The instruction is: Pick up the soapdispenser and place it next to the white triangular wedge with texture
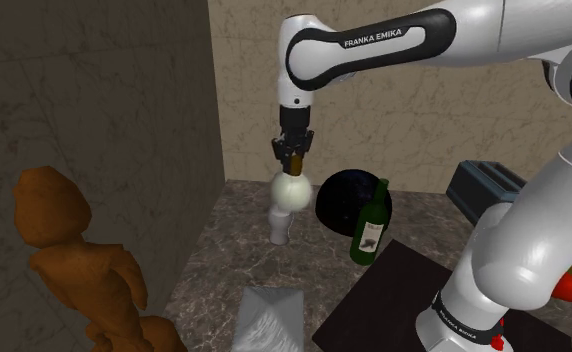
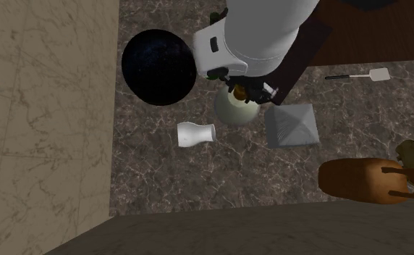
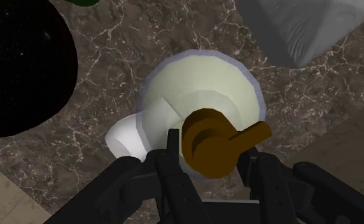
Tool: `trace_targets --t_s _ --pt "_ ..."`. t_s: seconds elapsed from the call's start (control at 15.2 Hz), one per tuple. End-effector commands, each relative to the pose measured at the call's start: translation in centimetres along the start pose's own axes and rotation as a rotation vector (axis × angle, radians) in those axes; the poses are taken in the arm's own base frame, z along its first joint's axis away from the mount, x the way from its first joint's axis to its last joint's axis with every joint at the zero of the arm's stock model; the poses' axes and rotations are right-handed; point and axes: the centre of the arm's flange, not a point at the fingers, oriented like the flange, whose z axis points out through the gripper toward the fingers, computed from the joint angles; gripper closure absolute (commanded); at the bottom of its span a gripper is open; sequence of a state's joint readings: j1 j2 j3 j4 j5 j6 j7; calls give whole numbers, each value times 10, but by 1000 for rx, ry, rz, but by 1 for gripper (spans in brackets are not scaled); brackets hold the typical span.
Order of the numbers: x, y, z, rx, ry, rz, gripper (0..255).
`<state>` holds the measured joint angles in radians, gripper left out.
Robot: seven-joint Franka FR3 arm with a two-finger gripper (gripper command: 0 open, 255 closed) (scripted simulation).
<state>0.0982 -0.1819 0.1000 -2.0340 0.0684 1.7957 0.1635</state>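
- The brown figure (image 1: 74,255) at the shoulder view's left takes no part in the task.
- The grey textured wedge (image 1: 270,318) lies on the marble surface (image 1: 214,265). Nothing stands beside it, so the placing is not yet done.
- A white vase (image 1: 279,228) shows just under the soap dispenser in the shoulder view.
- The soap dispenser (image 1: 292,190) has a pale round body and a brown pump. It hangs from the pincer (image 1: 292,158), whose fingers (image 3: 173,156) are clenched on the pump.
- The dispenser appears to be clear of the surface, so the pick-up looks done.
- Seen from above, the dispenser is between the vase and the wedge, near the wedge.
- What is left, I judge, is a short carry, a lowering beside the wedge, and a release.
- The black ball (image 1: 349,200) and the green bottle (image 1: 371,228) stand further right, away from that route.
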Motion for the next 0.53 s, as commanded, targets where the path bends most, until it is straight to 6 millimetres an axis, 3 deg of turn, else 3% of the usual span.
trace_targets --t_s 0.0,0.46 --pt "-21 -17 1 0 0 1 255" --pt "-89 -78 8 0 0 1 255"
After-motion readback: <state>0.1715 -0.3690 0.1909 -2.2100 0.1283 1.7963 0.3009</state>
